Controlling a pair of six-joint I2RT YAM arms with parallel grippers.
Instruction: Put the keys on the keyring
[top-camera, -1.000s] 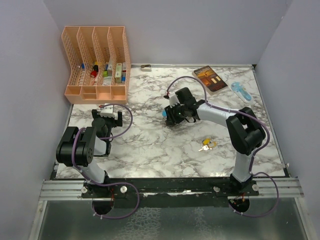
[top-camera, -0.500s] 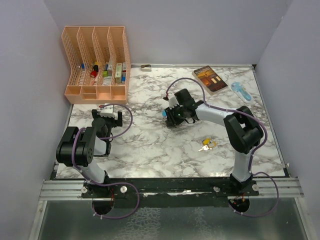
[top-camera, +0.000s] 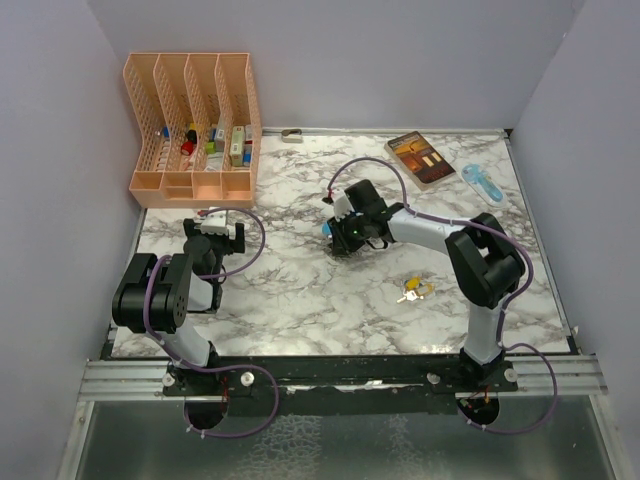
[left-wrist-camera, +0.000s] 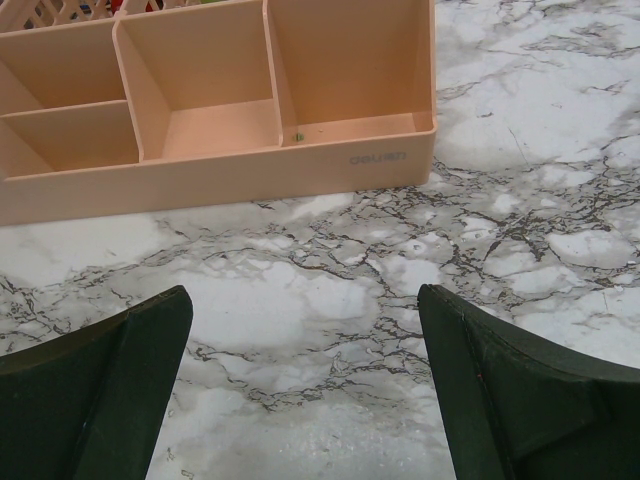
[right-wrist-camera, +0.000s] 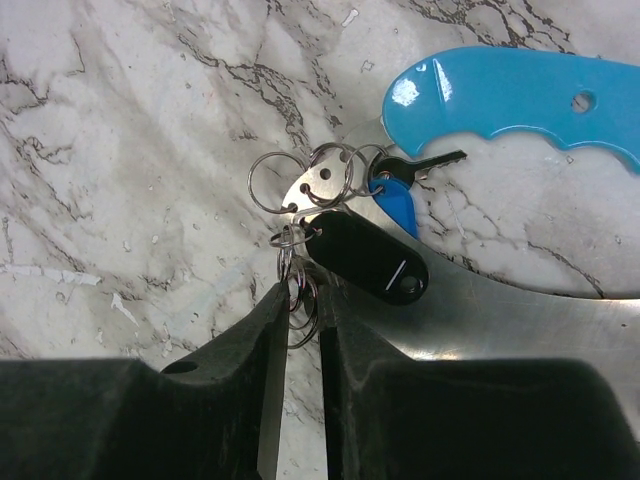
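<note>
Toward 10 o'clock on the marble table (top-camera: 300, 300): peach organizer (top-camera: 190, 120), upright, with small items in its slots. Just at its 6 o'clock side, left gripper (left-wrist-camera: 305, 300), jaws spread fully wide, nothing between them, only bare marble below and the low front trays of the organizer ahead.

Near the table centre, a little toward 12 o'clock: right gripper (right-wrist-camera: 303, 300), fingers brought nearly together, thin wire rings of the keyring (right-wrist-camera: 310, 185) caught in the narrow slit between the tips. Keyring itself flat on the marble just ahead of those tips: several small rings, black tag (right-wrist-camera: 365, 258), blue-headed key (right-wrist-camera: 398, 208). At 1 o'clock from them, a bright blue curved piece (right-wrist-camera: 500, 95) over a grey metal plate (right-wrist-camera: 500, 330).

Toward 4 o'clock from that gripper and well apart from it, loose keys (top-camera: 413, 290) with yellow heads, lying alone.

Far at 1 o'clock of the table, flat brown packet (top-camera: 421, 158). Near it at its 4 o'clock, pale blue object (top-camera: 482, 183), too small to name.
</note>
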